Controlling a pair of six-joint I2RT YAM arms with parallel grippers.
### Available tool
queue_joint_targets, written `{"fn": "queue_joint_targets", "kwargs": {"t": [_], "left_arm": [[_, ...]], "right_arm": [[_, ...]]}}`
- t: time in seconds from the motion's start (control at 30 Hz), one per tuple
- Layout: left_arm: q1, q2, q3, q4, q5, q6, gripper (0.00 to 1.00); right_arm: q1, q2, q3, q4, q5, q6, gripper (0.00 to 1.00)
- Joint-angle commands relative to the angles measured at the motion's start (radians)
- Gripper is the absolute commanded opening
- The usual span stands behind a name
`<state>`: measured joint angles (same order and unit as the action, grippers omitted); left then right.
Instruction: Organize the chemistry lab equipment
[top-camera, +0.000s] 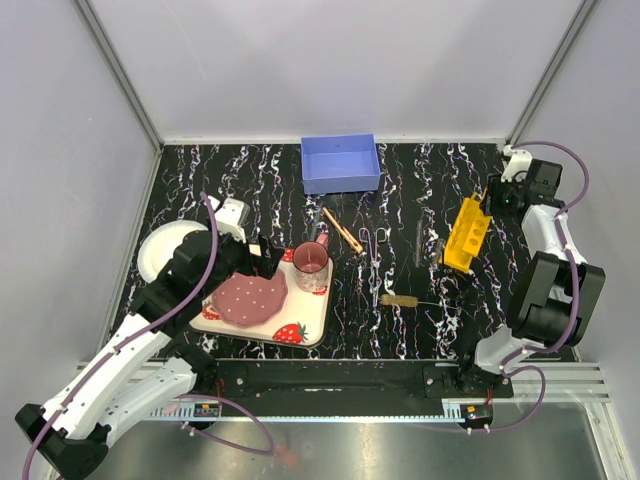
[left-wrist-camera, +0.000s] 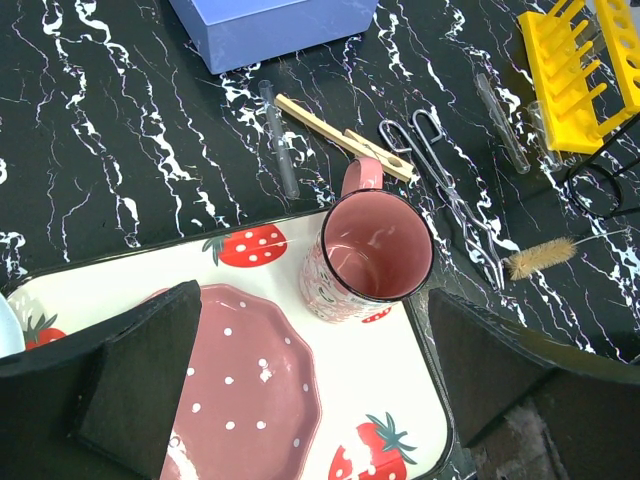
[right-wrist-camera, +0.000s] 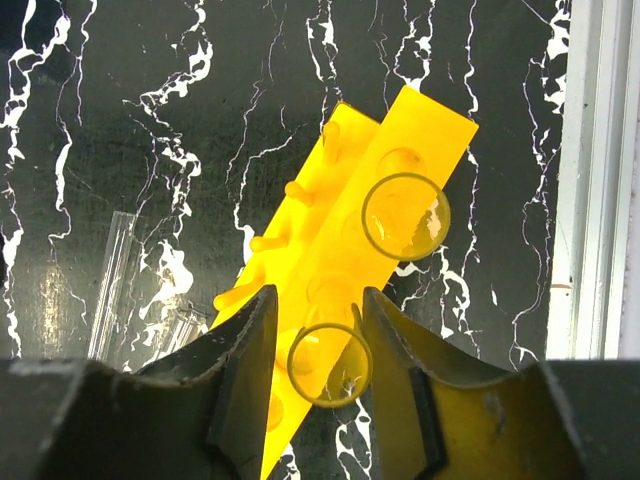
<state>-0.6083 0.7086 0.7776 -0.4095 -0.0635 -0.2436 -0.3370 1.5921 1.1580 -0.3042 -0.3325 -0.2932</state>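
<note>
From above: looks barely begun. Loose on the marbled table (top-camera: 260, 190): one wooden clamp (top-camera: 342, 231), one metal forceps (top-camera: 377, 248), one wire brush (top-camera: 400, 300). One yellow rack (top-camera: 466, 236), upright, at the right by the right gripper (top-camera: 497, 196).

Left wrist: left gripper (left-wrist-camera: 312, 330) spread wide, empty, over the tray. Three glass tubes (left-wrist-camera: 279, 150) flat on the table, one beside the clamp, two near the rack.

Right wrist: jaws flanking the rack's near end; pinching or not, cannot tell. Two clear rims (right-wrist-camera: 405, 215) in rack holes, likely tubes already seated.
</note>
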Motion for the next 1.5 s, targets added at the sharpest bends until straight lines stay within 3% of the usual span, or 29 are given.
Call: {"fn": "queue_joint_targets", "kwargs": {"t": [0.0,0.47,0.87,1.17,1.37,1.47], "left_arm": [[0.002,-0.014,0.045,0.044,0.007,-0.011,0.99],[0.002,-0.041,0.06,0.038,0.019,-0.026,0.99],[0.004,-0.024,0.091,0.078,0.119,-0.092,0.99],[0.004,0.113,0.149,0.098,0.238,-0.227,0.99],[0.004,0.267,0.209,0.11,0.367,-0.276,0.99],[0.004,0.322,0.23,0.113,0.398,-0.278,0.99]], "right_arm": [[-0.005,-0.083,0.0,0.013,-0.014,-0.021,0.5],[-0.005,-0.256,0.065,-0.131,0.063,-0.067,1.0],[-0.004,-0.268,0.252,-0.412,-0.229,-0.041,1.0],[0.013,-0.259,0.276,-0.509,-0.404,-0.011,1.0],[0.075,-0.244,0.236,-0.526,-0.418,-0.007,1.0],[0.212,-0.201,0.232,-0.552,-0.338,-0.026,1.0]]}}
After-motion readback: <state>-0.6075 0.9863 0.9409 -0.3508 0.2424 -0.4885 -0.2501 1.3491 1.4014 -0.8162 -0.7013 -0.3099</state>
